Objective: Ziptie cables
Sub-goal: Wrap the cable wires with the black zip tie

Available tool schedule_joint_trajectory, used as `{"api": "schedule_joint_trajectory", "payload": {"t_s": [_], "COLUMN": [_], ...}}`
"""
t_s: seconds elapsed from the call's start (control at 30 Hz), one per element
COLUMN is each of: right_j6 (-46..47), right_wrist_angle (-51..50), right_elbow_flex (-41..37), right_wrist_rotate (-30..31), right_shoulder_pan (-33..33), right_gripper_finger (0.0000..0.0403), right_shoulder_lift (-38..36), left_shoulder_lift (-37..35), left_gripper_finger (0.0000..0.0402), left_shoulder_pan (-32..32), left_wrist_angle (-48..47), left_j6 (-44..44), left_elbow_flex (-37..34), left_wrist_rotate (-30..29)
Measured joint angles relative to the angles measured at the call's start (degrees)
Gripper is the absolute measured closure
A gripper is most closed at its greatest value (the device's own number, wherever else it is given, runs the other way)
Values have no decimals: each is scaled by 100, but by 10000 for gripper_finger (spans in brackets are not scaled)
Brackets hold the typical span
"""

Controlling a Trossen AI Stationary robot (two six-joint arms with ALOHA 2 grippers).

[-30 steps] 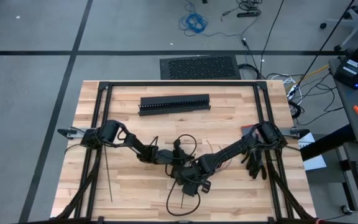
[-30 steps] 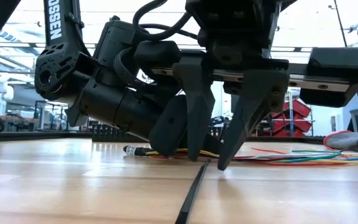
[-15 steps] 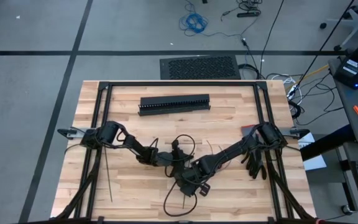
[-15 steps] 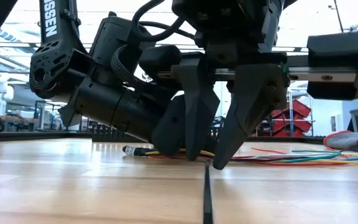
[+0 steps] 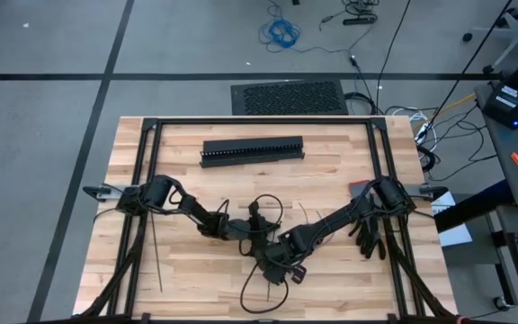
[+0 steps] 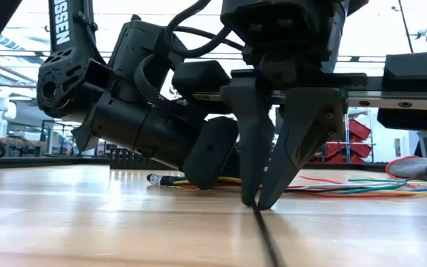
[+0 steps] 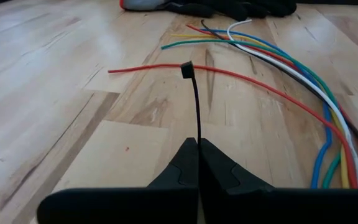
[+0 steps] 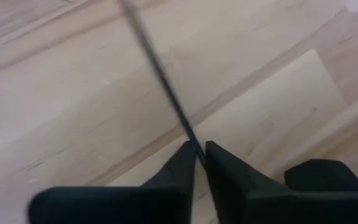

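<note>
The cables, a loose bundle of coloured wires, lie on the wooden table with splayed ends; in the low view the cables run behind both grippers. My left gripper is low over the table at its middle, shut on a thin dark ziptie. One red wire lies across just beyond the ziptie's head. My right gripper stands right beside it, pointing steeply down, shut on a thin dark ziptie strip. Whether both hold one ziptie I cannot tell. My left gripper pinches the ziptie's strip between its two shut fingers, coming in almost level and low over the table. The strip sticks out straight ahead along the fingers, ending in the square head by the red wire. My right gripper pinches the thin strip between its two fingertips, coming from above at a steep slant. Only the fingers' free ends meet the strip, right at the table top. From there the strip lies on the wood toward the table's near edge.
A long black slotted duct lies at the table's far middle. Dark gloves sit by the right arm's base. More thin strips lie at the left. Black frame rails run along both sides.
My right gripper has shut its fingers onto the strip at the table top and rolled a little. The strip's near end has swung over the wood from the table's left toward its right.
</note>
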Motion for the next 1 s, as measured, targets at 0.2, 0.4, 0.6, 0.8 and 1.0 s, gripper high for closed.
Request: {"api": "schedule_joint_trajectory", "payload": {"t_s": [0.2,0.4,0.6,0.8,1.0], "right_j6": [-51,106,361,691,2247], "right_wrist_angle": [-55,-434,-1335,-1418,-1377], "right_elbow_flex": [7,63,57,82,92], "right_wrist_rotate": [-374,-271,-26,788,2252], "right_shoulder_pan": [-155,-100,117,268,357], "right_gripper_finger": [399,402,403,402,402], "right_shoulder_lift": [195,-2,-570,-942,-954], "left_shoulder_lift": [-11,-7,-3,4,7], "left_gripper_finger": [401,401,401,401,401], "left_shoulder_pan": [6,4,87,85,33], "left_wrist_angle": [-179,-122,-96,-26,-31], "left_j6": [-37,-47,-46,-61,-477], "left_elbow_flex": [10,7,2,-2,-2], "left_wrist_rotate": [-54,-111,-140,-140,-336]}}
